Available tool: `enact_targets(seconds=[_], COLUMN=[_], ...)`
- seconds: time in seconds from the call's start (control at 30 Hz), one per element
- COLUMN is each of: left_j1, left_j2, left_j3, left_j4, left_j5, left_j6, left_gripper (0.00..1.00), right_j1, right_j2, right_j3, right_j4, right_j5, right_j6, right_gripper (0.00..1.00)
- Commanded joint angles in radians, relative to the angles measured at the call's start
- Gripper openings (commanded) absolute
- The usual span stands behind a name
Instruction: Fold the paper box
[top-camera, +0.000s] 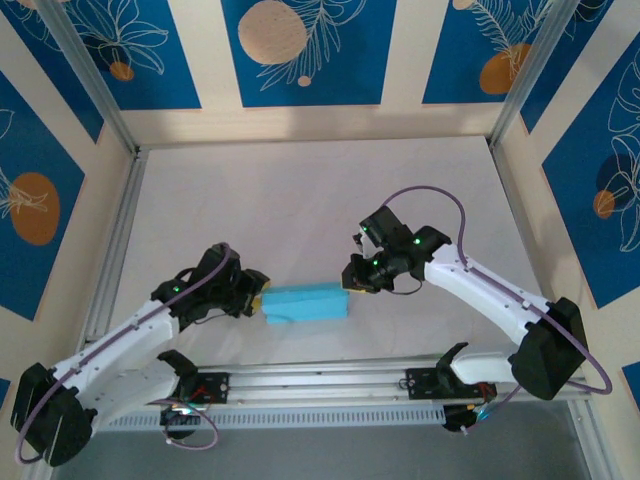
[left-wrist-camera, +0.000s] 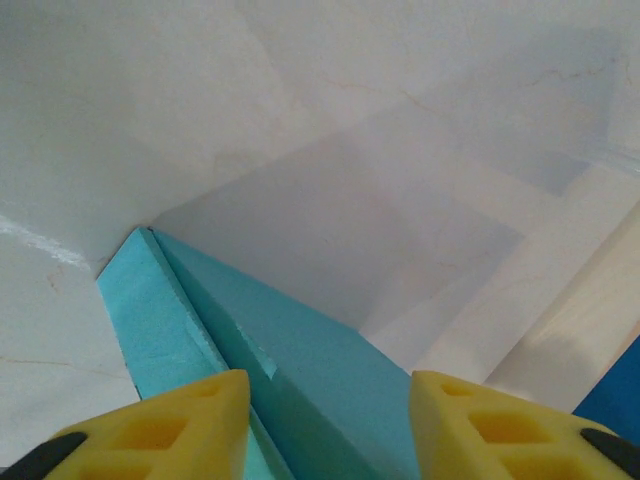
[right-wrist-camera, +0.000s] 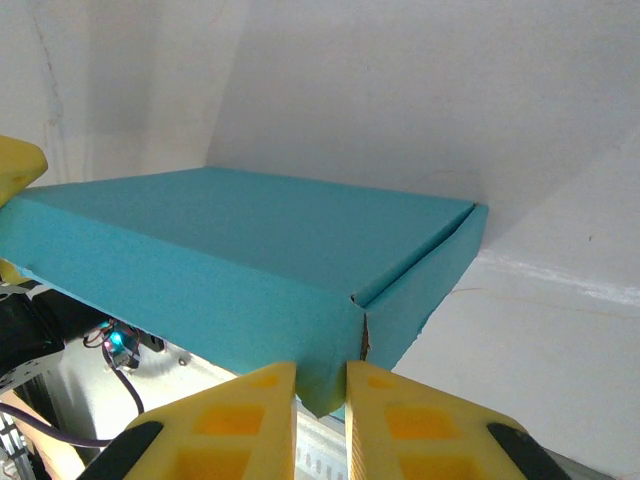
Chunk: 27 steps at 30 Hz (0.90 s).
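The paper box (top-camera: 305, 303) is light blue, with its sides standing up, and stands between the two grippers, on the white table (top-camera: 320, 200). My left gripper (top-camera: 258, 297) is at its left end. In the left wrist view its yellow fingers (left-wrist-camera: 190, 420) straddle the paper box (left-wrist-camera: 300, 380), and the card fills the gap between them. My right gripper (top-camera: 350, 280) is at the right end. In the right wrist view, the right gripper (right-wrist-camera: 322, 375) is shut on the lower near corner of the paper box (right-wrist-camera: 230, 250).
An aluminium rail (top-camera: 330, 380) runs along the near edge below the box. Metal frame posts (top-camera: 90, 80) and blue-patterned walls (top-camera: 300, 50) enclose the table. The left gripper's yellow finger (right-wrist-camera: 15, 165) pokes in at the box's far end.
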<state>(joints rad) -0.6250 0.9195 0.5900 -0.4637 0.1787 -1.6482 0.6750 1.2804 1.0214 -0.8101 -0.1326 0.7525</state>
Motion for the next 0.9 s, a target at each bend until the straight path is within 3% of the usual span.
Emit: enact_targets(seconds=[0.0, 0.1, 0.2, 0.33, 0.43, 0.47, 0.6, 0.8, 0.87], left_j1=[-0.018, -0.020, -0.012, 0.014, 0.016, 0.017, 0.010, -0.072, -0.104], left_j2=[-0.016, -0.016, -0.039, -0.080, -0.117, -0.135, -0.197, -0.082, -0.048], left_j3=[-0.009, 0.010, 0.015, 0.109, 0.182, 0.186, 0.151, 0.217, 0.240], left_j4=[-0.039, -0.083, -0.100, -0.159, -0.147, -0.096, 0.161, -0.055, -0.125], left_j5=[-0.017, -0.022, -0.065, -0.225, -0.325, -0.301, 0.008, 0.040, 0.058], left_j6=[-0.098, -0.070, -0.001, 0.371, 0.691, 0.816, 1.204, 1.744, 1.850], left_gripper=[0.47, 0.68, 0.74, 0.86, 0.89, 0.88, 0.85, 0.83, 0.85], right_j1=[0.008, 0.008, 0.008, 0.002, -0.001, -0.001, -0.002, -0.009, -0.012], right_j2=[0.028, 0.028, 0.029, 0.035, 0.042, 0.045, 0.053, 0.068, 0.070], right_j3=[0.000, 0.004, 0.006, 0.006, 0.009, 0.011, 0.015, 0.016, 0.017], right_j4=[-0.083, -0.085, -0.087, -0.091, -0.092, -0.092, -0.093, -0.095, -0.098], right_j5=[0.060, 0.062, 0.068, 0.068, 0.063, 0.064, 0.061, 0.062, 0.067], right_j6=[0.015, 0.015, 0.008, -0.005, -0.017, -0.020, -0.042, -0.065, -0.070], right_gripper=[0.20, 0.20, 0.20, 0.20, 0.20, 0.20, 0.20, 0.20, 0.20])
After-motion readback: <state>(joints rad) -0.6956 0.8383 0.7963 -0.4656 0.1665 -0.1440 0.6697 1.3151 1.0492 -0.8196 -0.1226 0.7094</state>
